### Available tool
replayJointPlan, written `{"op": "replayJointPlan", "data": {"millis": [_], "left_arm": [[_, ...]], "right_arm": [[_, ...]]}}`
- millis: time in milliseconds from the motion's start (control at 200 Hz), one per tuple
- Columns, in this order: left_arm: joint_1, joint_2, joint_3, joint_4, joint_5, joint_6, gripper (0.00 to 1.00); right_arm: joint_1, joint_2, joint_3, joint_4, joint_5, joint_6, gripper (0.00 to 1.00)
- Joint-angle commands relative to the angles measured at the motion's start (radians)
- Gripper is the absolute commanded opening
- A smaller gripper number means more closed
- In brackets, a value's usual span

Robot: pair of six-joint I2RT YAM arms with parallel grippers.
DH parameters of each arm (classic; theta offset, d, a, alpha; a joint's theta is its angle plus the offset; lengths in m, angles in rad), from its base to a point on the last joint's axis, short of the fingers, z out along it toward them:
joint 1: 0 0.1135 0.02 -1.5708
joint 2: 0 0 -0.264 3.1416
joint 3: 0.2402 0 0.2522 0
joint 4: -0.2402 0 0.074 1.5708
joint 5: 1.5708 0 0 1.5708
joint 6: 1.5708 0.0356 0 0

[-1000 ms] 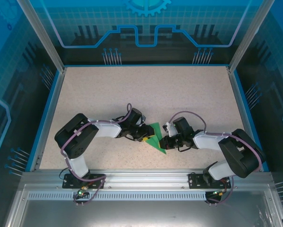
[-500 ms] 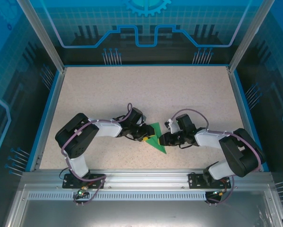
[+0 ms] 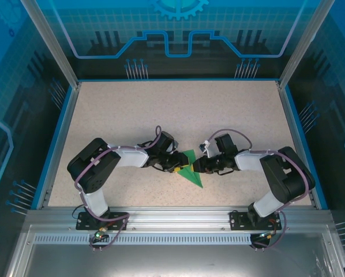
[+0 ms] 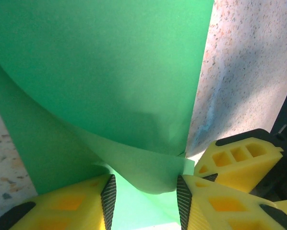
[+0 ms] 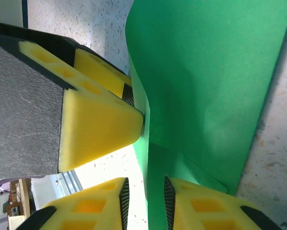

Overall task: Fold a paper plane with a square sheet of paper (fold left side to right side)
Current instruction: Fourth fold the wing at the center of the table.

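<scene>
The green sheet of paper (image 3: 191, 172), folded to a pointed shape, lies near the table's front middle between both grippers. My left gripper (image 3: 178, 167) stands part open at its left part. In the left wrist view a curled fold of the paper (image 4: 110, 72) spans the gap between the pads of the left gripper (image 4: 144, 196), touching both. My right gripper (image 3: 200, 167) is at the paper's right side. In the right wrist view the right gripper (image 5: 144, 201) stands open around a raised edge of the paper (image 5: 206, 72), with bare table showing beside one pad. The left gripper's yellow fingers (image 5: 95, 124) press that same edge.
The speckled beige table (image 3: 178, 109) has a blue rim and glass walls on three sides. A metal rail (image 3: 172, 222) with both arm bases runs along the near edge. The right gripper's yellow finger (image 4: 239, 153) sits close beside the left one.
My right gripper has gone from shut to open and its wrist has shifted left and back toward the paper. The left gripper and the paper have stayed put.
</scene>
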Motion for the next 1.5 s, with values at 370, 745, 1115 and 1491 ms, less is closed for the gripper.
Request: {"op": "replayJointPlan", "data": {"millis": [370,745,1115,1491], "left_arm": [[-0.006,0.02,-0.002,-0.053,-0.032,0.026,0.42],[-0.007,0.018,-0.003,-0.054,-0.032,0.028,0.42],[-0.008,0.015,-0.005,-0.056,-0.032,0.03,0.42],[-0.007,0.018,-0.003,-0.058,-0.032,0.031,0.42]], "right_arm": [[-0.022,0.019,0.041,-0.074,0.021,-0.053,0.05],[-0.038,0.011,0.038,-0.116,0.076,-0.069,0.05],[-0.043,0.004,0.051,-0.148,0.115,-0.089,0.05],[-0.042,0.026,0.057,-0.166,0.135,-0.099,0.06]]}}
